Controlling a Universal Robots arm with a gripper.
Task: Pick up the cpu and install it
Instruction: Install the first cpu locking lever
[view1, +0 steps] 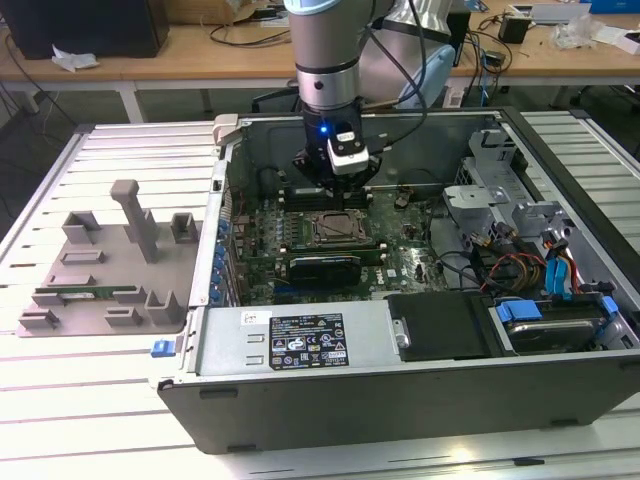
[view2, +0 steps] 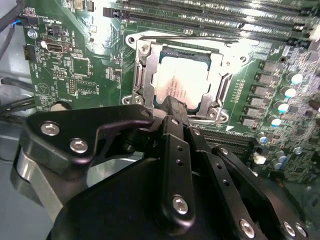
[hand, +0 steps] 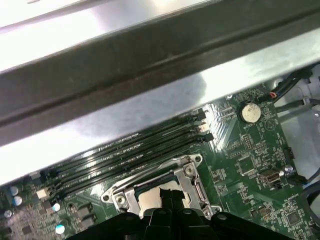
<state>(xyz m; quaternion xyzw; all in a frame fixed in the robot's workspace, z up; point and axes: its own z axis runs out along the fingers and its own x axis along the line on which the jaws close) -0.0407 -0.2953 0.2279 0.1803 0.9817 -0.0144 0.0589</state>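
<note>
The cpu (view2: 186, 79), a flat silvery square, lies inside the open metal socket frame (view2: 142, 80) on the green motherboard (view2: 75, 75). In the first wrist view the cpu (hand: 149, 199) shows pale, partly behind the fingers. My gripper (view2: 172, 104) hangs just above the socket with its black fingers together, their tips over one edge of the chip; I see nothing between them. In the exterior view my gripper (view1: 336, 190) stands inside the open computer case (view1: 400, 400), directly over the socket (view1: 335, 228).
Black memory slots (hand: 130, 155) run beside the socket toward the case wall (hand: 150, 100). A black graphics card (view1: 322, 268) lies just in front of the socket. A grey fixture tray (view1: 100, 270) sits at the exterior view's left. Cables and drive bays (view1: 540, 270) crowd the right.
</note>
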